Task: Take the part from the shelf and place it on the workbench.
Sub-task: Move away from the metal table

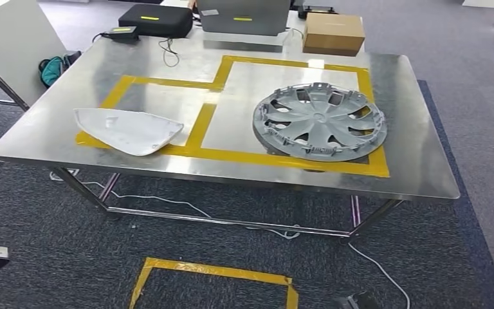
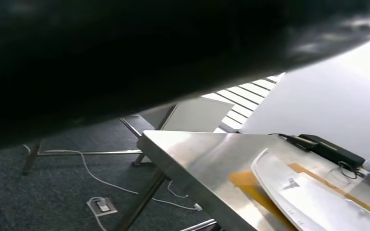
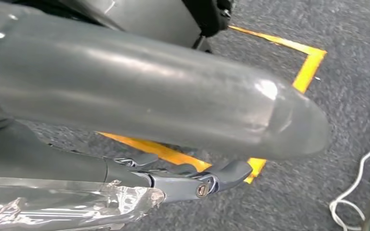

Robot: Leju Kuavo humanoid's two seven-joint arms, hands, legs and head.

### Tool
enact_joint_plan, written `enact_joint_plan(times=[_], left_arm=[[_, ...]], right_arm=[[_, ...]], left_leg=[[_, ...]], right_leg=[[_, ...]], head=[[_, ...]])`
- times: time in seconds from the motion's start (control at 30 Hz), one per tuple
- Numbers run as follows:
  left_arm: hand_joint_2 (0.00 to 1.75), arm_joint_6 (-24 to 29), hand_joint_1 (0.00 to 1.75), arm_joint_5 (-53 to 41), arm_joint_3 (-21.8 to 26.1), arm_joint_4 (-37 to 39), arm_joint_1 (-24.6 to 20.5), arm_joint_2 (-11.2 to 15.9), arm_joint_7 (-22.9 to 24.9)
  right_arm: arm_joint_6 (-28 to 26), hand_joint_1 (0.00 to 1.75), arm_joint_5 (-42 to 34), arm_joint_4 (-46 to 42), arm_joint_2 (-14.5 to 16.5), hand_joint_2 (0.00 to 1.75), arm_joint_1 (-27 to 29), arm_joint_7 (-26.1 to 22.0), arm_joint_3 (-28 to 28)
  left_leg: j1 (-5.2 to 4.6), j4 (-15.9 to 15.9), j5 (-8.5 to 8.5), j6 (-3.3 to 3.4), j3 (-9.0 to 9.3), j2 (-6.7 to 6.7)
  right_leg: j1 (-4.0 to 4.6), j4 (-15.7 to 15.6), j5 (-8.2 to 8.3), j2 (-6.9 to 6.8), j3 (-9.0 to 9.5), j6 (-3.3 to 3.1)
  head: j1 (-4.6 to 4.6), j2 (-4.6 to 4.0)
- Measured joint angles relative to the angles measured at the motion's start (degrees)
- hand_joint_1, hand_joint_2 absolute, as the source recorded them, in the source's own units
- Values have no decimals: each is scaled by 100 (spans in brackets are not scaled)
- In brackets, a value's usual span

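A white curved shell part (image 1: 128, 131) lies on the steel workbench (image 1: 418, 161) inside the left yellow-taped field. It also shows close up as the white part (image 2: 313, 197) in the left wrist view. A grey wheel cover (image 1: 320, 121) lies flat in the right taped field. My right hand (image 3: 173, 110) hangs low over the carpet, its thick thumb stretched out and its dark fingers (image 3: 221, 175) extended with nothing in them. My left hand (image 2: 125, 48) is only a dark blur close to the lens, beside the workbench corner (image 2: 197, 154); how its fingers stand cannot be made out.
At the table's far edge sit a cardboard box (image 1: 333, 32), a black case (image 1: 155, 20) and a grey device (image 1: 244, 16). White cables (image 1: 167, 203) trail under the table. A yellow tape square (image 1: 212, 273) marks the carpet in front of me.
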Motion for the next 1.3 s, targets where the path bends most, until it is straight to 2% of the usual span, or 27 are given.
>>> enact_joint_plan(times=[0.03, 0.07, 0.13, 0.2, 0.27, 0.33, 0.4, 0.43, 0.53, 0.57, 0.6, 0.63, 0.67, 0.73, 0.8, 0.83, 0.9, 0.93, 0.97, 1.03, 1.07, 1.1, 1.17, 1.2, 1.23, 1.27, 1.3], left_arm=[[0, -1, 0, 2, 7, -2, 3, -8, -1], [0, -2, 0, 6, 15, -3, 5, -14, -2], [0, -9, 0, 15, 35, -4, 21, -31, -5], [0, -19, 0, 25, 76, -11, 41, -50, -10], [0, -39, 0, 46, 126, -26, 55, -72, -21], [0, -89, 0, 94, 171, -35, 64, -106, -27], [0, -145, 0, 161, 230, -36, 82, -155, -25], [0, -163, 0, 192, 264, -36, 94, -180, -21], [0, -192, 0, 234, 339, -36, 111, -232, -7], [0, -197, 0, 238, 355, -36, 111, -248, -7], [0, -201, 0, 238, 372, -36, 112, -263, -7], [0, -203, 0, 238, 386, -36, 112, -278, -7], [0, -203, 0, 238, 397, -36, 112, -290, -7], [0, -203, 0, 238, 409, -37, 106, -303, -7], [0, -203, 0, 239, 413, -52, 93, -311, -7], [0, -203, 0, 245, 416, -60, 92, -317, -3], [0, -226, 0, 299, 440, -66, 97, -351, 19], [0, -253, 0, 350, 467, -66, 99, -380, 37], [0, -293, 0, 416, 509, -66, 97, -420, 54], [0, -398, 0, 554, 634, -65, 98, -520, 81], [0, -461, 0, 620, 712, -64, 99, -579, 88], [0, -526, 0, 680, 799, -63, 101, -645, 93], [0, -677, 0, 790, 999, -54, 101, -799, 91], [0, -752, 0, 836, 1108, -46, 100, -880, 86], [0, -834, 0, 876, 1229, -37, 96, -965, 81], [0, -913, 0, 909, 1356, -27, 86, -1053, 73], [0, -995, 0, 933, 1479, -15, 69, -1137, 59]], right_arm=[[1, 0, 0, 1, 0, 0, -9, 0, 3], [1, 0, -1, 1, 0, 0, -17, 1, 5], [1, 0, 1, 2, 0, 0, -24, 3, 15], [0, 0, 3, 2, -1, 0, -35, 4, 36], [-8, 0, 3, 1, -2, 0, -65, 4, 54], [-24, 0, -4, 3, -2, 0, -87, 4, 66], [-38, 0, -14, 9, -2, 0, -81, 5, 79], [-42, 0, -17, 12, -2, 0, -75, 5, 85], [-49, 0, -21, 15, -5, 0, -75, 4, 91], [-50, 0, -21, 16, -5, 0, -75, 4, 91], [-49, 0, -20, 16, -5, 0, -75, 4, 93], [-48, 0, -20, 17, -4, 0, -73, 4, 95], [-48, 0, -20, 17, -4, 0, -72, 4, 95], [-48, 0, -20, 17, -5, 0, -77, 4, 95], [-48, 0, -21, 17, -5, 0, -81, 4, 96], [-49, 0, -24, 18, -4, 0, -76, 3, 96], [-61, 0, -39, 23, -7, 0, -48, -17, 96], [-74, 0, -52, 30, -8, 0, -28, -32, 96], [-89, 0, -66, 39, -8, 0, -11, -50, 98], [-121, 0, -96, 61, -7, 0, 3, -83, 111], [-136, 0, -112, 71, -7, 0, 2, -98, 122], [-149, 0, -127, 79, -7, 0, 0, -109, 131], [-169, 0, -159, 92, -7, 0, 0, -119, 143], [-178, 0, -172, 97, -7, 0, -1, -120, 147], [-193, 0, -187, 99, -7, 0, -5, -120, 154], [-211, 0, -202, 101, -7, 0, -9, -124, 164], [-230, 0, -215, 104, -7, 0, -11, -126, 175]], left_leg=[[-15, 0, 60, 28, -69, 3], [-28, 2, 122, 39, -148, 5], [-51, 10, 247, 41, -310, 4], [-64, 16, 360, 26, -438, -1], [-74, 16, 465, -21, -511, -2], [-64, -9, 576, -95, -540, 4], [-44, -24, 601, -166, -570, 4], [-44, 53, 460, -191, -606, 1], [-56, 933, -415, -231, -830, -3], [-61, 1302, -584, -241, -892, -3], [-66, 1562, -595, -247, -901, -3], [-70, 1655, -475, -247, -833, -3], [-72, 1554, -288, -242, -678, -2], [-78, 874, -85, -225, -122, 0], [-95, 117, -214, -157, 372, -1], [-114, -83, -269, -108, 475, -3], [-124, -125, -213, -1, 393, -1], [-121, -120, -153, 47, 332, 1], [-113, -121, -85, 85, 259, 4], [-116, -119, 61, 127, 88, 3], [-119, -116, 142, 129, -13, 0], [-121, -111, 224, 124, -118, -9], [-121, -100, 382, 99, -327, -33], [-118, -95, 457, 79, -420, -52], [-118, -91, 528, 55, -492, -68], [-121, -86, 598, 28, -545, -84], [-124, -92, 668, -1, -575, -99]], right_leg=[[4, 410, -259, 3, -74, 6], [8, 754, -404, 4, -114, 4], [19, 935, -294, 5, 50, -33], [44, 339, -17, 14, 600, -120], [89, -553, -60, 26, 1249, -204], [126, -993, -176, 38, 1482, -224], [121, -1033, -90, 30, 1387, -252], [113, -1046, -23, 18, 1333, -291], [113, -1040, 190, -14, 1116, -379], [121, -1023, 261, -19, 1031, -382], [127, -997, 331, -24, 934, -379], [130, -963, 396, -28, 820, -371], [131, -925, 456, -31, 707, -362], [143, -838, 561, -32, 516, -329], [163, -775, 672, -30, 394, -276], [166, -769, 736, -30, 356, -247], [142, -776, 804, -24, 307, -184], [130, -717, 697, -17, 269, -147], [119, -544, 464, -9, 210, -109], [103, 123, -176, -1, 58, -55], [98, 511, -403, 0, 3, -41], [95, 798, -470, 0, 2, -37], [95, 845, -221, 9, 255, -51], [94, 570, -49, 38, 534, -68], [95, 137, 5, 106, 884, -92], [94, -377, -46, 180, 1254, -113], [102, -771, -135, 242, 1503, -127]], head=[[7, 0], [15, 0], [21, 0], [25, 0], [22, 0], [21, 0], [20, 0], [12, 0], [-11, 0], [-13, 0], [-13, 0], [-14, 0], [-14, 0], [-16, 0], [-13, 0], [-12, 0], [-12, 0], [-4, 0], [8, 0], [32, 0], [34, 0], [33, 0], [33, 0], [33, 0], [32, 0], [27, 0], [23, 0]])
